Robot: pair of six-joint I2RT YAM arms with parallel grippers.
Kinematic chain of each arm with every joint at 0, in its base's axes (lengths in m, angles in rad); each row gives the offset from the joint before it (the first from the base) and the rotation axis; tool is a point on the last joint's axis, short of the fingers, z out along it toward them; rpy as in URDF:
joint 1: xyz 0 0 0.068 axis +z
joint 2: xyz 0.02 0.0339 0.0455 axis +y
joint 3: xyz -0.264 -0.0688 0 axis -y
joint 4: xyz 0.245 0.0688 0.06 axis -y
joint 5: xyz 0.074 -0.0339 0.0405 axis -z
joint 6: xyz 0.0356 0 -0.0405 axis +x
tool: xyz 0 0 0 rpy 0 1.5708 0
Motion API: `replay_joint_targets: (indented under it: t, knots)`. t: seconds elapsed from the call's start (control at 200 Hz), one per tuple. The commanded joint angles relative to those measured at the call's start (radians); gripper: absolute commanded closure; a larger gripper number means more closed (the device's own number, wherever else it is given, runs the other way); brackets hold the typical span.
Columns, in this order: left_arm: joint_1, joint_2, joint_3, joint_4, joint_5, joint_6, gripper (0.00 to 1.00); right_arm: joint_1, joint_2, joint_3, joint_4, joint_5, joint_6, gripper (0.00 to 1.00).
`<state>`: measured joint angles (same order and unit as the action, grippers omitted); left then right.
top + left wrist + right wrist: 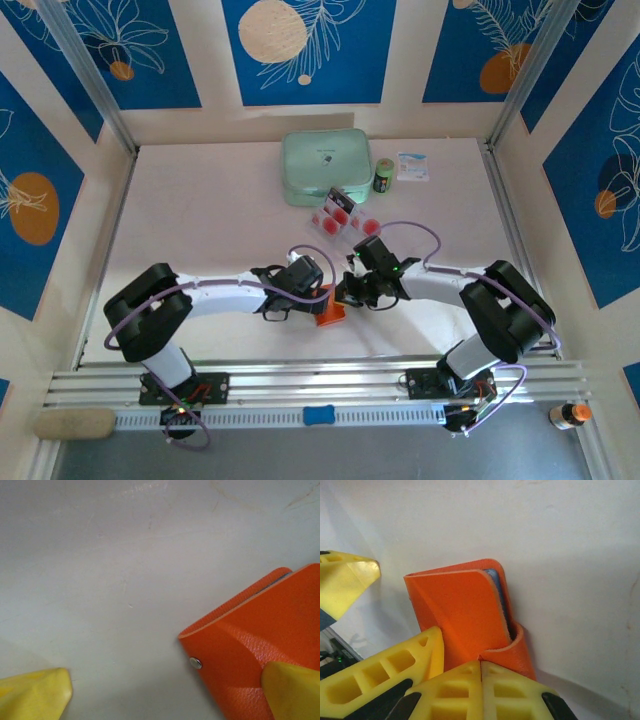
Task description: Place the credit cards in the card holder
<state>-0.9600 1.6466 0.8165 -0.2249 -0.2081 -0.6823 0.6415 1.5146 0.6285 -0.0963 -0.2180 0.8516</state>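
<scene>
Right hand (481,663) clenched on the lower flap of the card holder (462,612). The holder seems tilted up from the bench (570,555), its fold slightly parted. A blue edge (492,577) shows inside; cannot tell what it is.

Left hand (167,682) released, spread wide. One finger (292,690) overlaps the card holder's face near the snap (195,663); the other sits well apart from it.

Credit cards (340,214) lie beyond the card holder, untouched.

Judgement: the step is opening the holder. Hold the right pinch firm, catch the free flap with the left, and widen gently so the holder does not slip.

Mint-green case (325,165) on white table (200,210)
</scene>
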Motion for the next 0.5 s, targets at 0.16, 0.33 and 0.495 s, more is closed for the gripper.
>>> replay_joint_targets:
  t: [0.16, 0.33, 0.495]
  knots:
    - [0.0, 0.082, -0.037, -0.042, 0.038, 0.033, 0.0, -0.022, 0.009, -0.095, -0.071, 0.023, 0.044, 1.0]
    - [0.01, 0.026, -0.003, -0.065, 0.024, 0.051, 0.0, -0.026, -0.151, -0.049, -0.105, -0.009, 0.021, 0.64]
    - [0.047, -0.084, 0.024, -0.053, 0.03, 0.057, 0.0, -0.077, -0.292, 0.008, -0.236, 0.025, -0.009, 0.36]
